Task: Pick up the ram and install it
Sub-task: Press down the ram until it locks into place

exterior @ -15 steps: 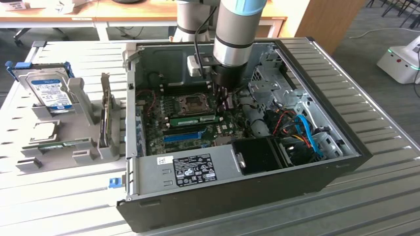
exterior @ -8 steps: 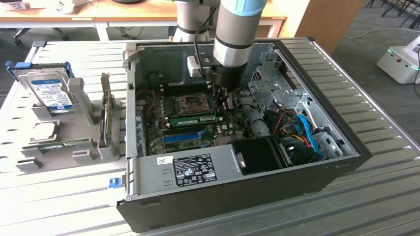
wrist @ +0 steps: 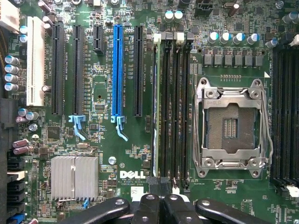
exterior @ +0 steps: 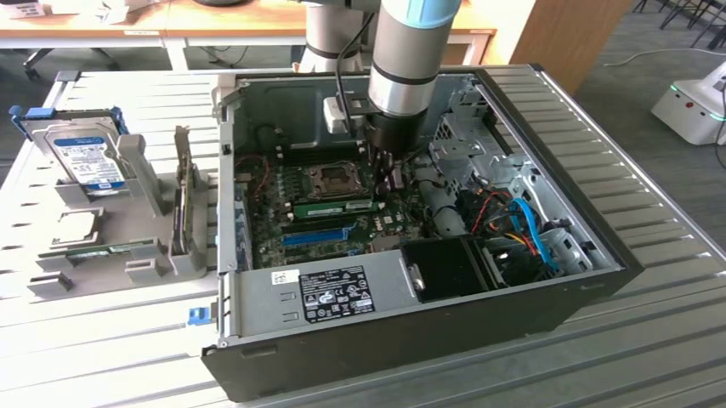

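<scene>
Gripper (wrist: 160, 205) clenched over the motherboard (wrist: 126, 154)
Its fingers (wrist: 148, 207) are pressed together, gripping nothing; just ahead of them the ram (wrist: 154, 116) stands edge-on in its slot beside the processor socket (wrist: 231, 127).

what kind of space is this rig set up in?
Probably an office or lab used as a PC-assembly test bench. An open desktop computer case lies on a slatted metal table, wooden desks stand behind, and a white mobile robot base sits on carpet.

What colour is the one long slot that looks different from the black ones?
Blue; the long slot shows best in the wrist view.
</scene>
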`<state>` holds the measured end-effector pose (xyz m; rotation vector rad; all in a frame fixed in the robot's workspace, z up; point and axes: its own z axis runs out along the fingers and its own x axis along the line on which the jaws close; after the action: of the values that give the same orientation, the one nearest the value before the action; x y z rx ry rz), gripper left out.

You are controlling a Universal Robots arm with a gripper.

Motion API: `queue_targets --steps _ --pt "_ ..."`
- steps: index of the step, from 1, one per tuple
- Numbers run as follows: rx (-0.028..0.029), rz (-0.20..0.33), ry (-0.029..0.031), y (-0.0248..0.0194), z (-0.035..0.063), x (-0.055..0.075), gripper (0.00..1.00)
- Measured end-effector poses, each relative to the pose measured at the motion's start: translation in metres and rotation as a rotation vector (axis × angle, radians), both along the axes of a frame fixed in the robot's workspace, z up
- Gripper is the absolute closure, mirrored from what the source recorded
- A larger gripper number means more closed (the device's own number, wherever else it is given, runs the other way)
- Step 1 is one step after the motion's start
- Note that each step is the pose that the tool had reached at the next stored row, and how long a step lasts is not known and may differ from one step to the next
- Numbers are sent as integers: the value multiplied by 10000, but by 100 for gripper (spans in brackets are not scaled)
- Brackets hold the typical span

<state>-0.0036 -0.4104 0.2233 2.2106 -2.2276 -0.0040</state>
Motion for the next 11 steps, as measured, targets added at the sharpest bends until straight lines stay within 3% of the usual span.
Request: queue_targets --steps 11 --pt "2 0 -2 -1 -8 0 90"
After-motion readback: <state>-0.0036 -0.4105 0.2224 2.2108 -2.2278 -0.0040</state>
